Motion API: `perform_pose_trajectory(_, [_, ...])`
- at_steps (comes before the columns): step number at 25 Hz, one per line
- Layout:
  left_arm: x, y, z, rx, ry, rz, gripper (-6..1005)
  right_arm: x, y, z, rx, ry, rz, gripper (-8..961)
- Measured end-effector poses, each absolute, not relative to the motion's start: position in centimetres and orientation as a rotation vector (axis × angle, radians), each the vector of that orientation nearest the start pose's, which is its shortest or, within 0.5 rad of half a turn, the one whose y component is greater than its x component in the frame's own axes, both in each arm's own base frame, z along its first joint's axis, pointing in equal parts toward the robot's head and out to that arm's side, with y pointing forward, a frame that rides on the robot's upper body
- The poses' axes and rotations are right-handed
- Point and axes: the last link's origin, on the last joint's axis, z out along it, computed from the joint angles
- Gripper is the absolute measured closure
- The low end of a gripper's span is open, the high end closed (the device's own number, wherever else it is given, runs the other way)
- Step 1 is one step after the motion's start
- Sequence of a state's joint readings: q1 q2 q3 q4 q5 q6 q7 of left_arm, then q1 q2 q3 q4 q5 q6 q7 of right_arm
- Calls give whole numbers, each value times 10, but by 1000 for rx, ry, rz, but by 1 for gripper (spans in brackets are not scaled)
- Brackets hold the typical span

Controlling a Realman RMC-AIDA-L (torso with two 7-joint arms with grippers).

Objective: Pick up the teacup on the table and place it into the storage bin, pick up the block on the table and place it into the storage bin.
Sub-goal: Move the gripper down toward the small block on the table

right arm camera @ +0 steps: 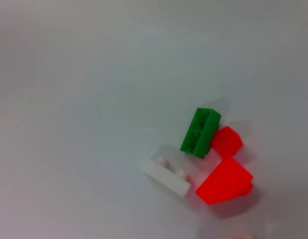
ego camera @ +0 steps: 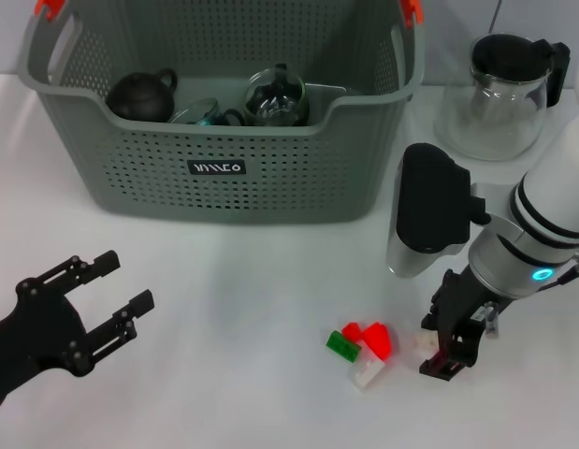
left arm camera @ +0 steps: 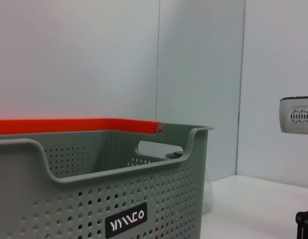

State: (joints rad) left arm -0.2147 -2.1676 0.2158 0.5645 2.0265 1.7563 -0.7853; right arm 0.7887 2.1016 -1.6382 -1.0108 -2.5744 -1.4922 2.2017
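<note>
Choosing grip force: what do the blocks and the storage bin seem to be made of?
The blocks look like hard moulded plastic, glossy: sharp edges, studs, bright red, green and white. The storage bin looks like matte grey-green plastic: thin perforated walls, moulded handle openings.

The setting looks like a robot test lab or staged demo station, not a lived-in home. A plain white surface (ego camera: 224,309) carries only a few props: a grey-green perforated storage bin (ego camera: 224,140) with orange handle clips, a glass jug (ego camera: 499,94) with a black lid just beside the bin, and a small cluster of toy blocks (ego camera: 364,348) in front of the bin. Behind the bin, the left wrist view shows bare pale wall panels (left arm camera: 94,55) with thin vertical seams, with no furnishings or decoration.
</note>
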Motion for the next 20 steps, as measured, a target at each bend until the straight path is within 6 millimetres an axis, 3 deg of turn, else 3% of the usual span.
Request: perform_pose_trajectory(20, [-340,211,5,-2277,-444,-849,371,178,346,-74,-2922,325,-905,459])
